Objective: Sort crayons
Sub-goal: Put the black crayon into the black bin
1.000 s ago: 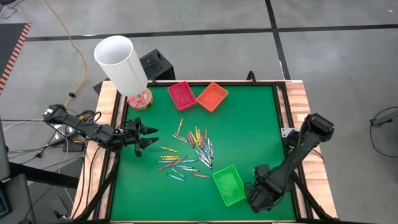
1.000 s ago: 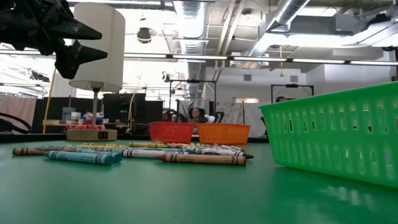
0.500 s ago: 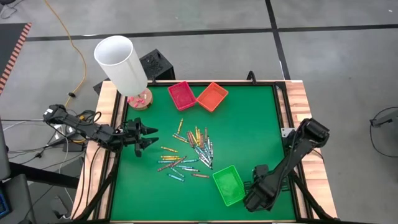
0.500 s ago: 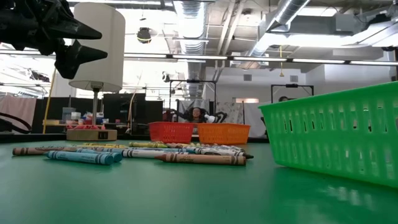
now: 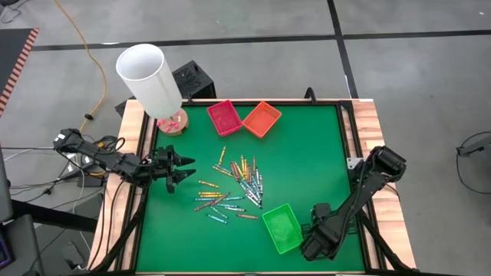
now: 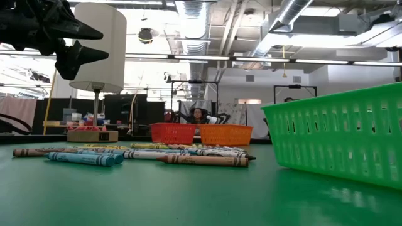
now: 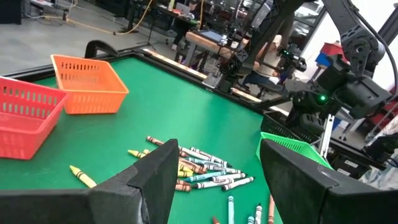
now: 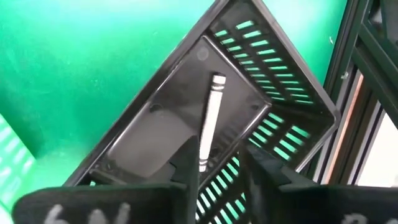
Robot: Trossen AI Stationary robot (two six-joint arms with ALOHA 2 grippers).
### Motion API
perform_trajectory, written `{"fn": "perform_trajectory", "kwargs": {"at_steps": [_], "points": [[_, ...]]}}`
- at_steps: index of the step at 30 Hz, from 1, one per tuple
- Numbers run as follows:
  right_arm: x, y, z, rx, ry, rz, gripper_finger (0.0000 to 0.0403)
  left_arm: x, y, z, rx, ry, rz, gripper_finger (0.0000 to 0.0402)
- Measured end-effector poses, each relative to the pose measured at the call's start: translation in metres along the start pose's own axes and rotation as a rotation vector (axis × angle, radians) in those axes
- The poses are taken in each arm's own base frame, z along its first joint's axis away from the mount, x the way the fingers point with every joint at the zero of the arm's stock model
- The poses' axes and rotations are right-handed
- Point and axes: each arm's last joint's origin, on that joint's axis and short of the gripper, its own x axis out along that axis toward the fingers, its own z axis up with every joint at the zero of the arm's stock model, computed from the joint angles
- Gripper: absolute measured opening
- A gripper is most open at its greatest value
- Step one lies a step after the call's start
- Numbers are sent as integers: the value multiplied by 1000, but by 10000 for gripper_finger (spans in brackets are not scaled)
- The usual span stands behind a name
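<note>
The green-covered bench (image 5: pixel 307 169) has light wooden side rails and stands on a grey concrete floor marked with dark lines. In the low view the room behind is an open workshop with ceiling ducts and strip lights, and a person (image 6: pixel 198 115) sits far back. A white cylindrical lamp shade on a wooden base (image 5: pixel 149 77) stands at the bench's far left corner. Next to it are a red slotted plastic tray (image 5: pixel 224 117) and an orange slotted plastic tray (image 5: pixel 261 119), touching each other. A green slotted plastic tray (image 5: pixel 281 228) sits near the front edge.

The thin paper-wrapped crayons (image 5: pixel 230 188) lie scattered in a loose pile at mid-bench, between the trays. One grey-white crayon (image 8: pixel 210 121) lies inside a black slotted plastic tray (image 8: pixel 155 134) at the front right corner.

The right end effector (image 8: pixel 217 165) is at the rim of that black tray, fingers opening. The left end effector (image 5: pixel 184 167) hovers at the left edge, fingers spread apart, holding nothing.
</note>
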Motion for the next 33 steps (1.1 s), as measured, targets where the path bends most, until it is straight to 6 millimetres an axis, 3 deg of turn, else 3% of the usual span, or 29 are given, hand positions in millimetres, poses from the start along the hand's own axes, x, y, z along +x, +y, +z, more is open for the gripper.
{"fn": "perform_trajectory", "kwargs": {"at_steps": [7,14,19,26,33], "points": [[-10,5,7,-94,7,-3,118,0,0,0,0,0,0,215],[-46,9,18,-193,-9,1,118,0,0,0,-6,-2,0,215],[-69,15,32,-220,-174,104,118,0,0,1,-9,-7,-3,215],[-84,36,62,-286,-483,259,118,0,-3,7,13,-60,-26,215],[-82,67,104,-282,-495,314,118,0,-4,8,3,-66,-63,215]]}}
